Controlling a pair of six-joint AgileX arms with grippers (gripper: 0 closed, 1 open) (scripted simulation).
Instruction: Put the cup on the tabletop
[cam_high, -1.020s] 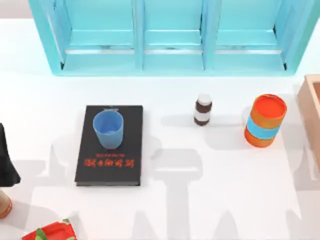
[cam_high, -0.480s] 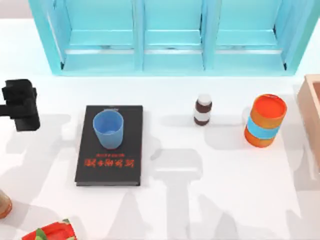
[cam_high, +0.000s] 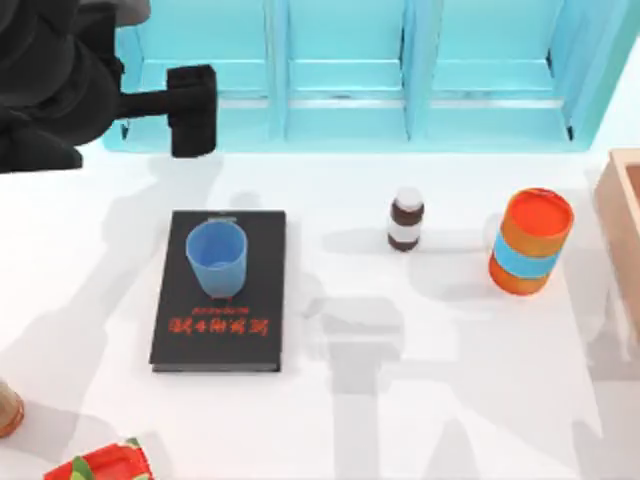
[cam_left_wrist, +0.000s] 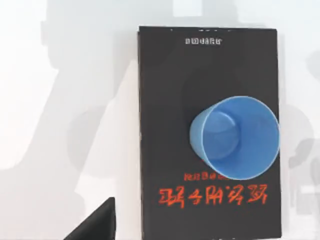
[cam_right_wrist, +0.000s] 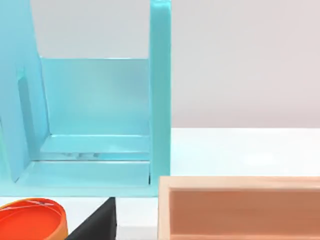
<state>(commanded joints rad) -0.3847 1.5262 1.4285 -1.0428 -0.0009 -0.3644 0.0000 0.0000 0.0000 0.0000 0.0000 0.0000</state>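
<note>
Cup (cam_high: 217, 257) upright on black book (cam_high: 219, 325), left end effector (cam_high: 192, 110) fingers unclear

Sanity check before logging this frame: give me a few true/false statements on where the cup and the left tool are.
1. The cup stands upright on the book. True.
2. The cup lies on its side on the tabletop. False: it is upright on the book.
3. The left tool grips the cup. False: it is up by the shelf, apart from the cup.
4. A small bottle stands between the book and the orange cylinder. True.
</note>
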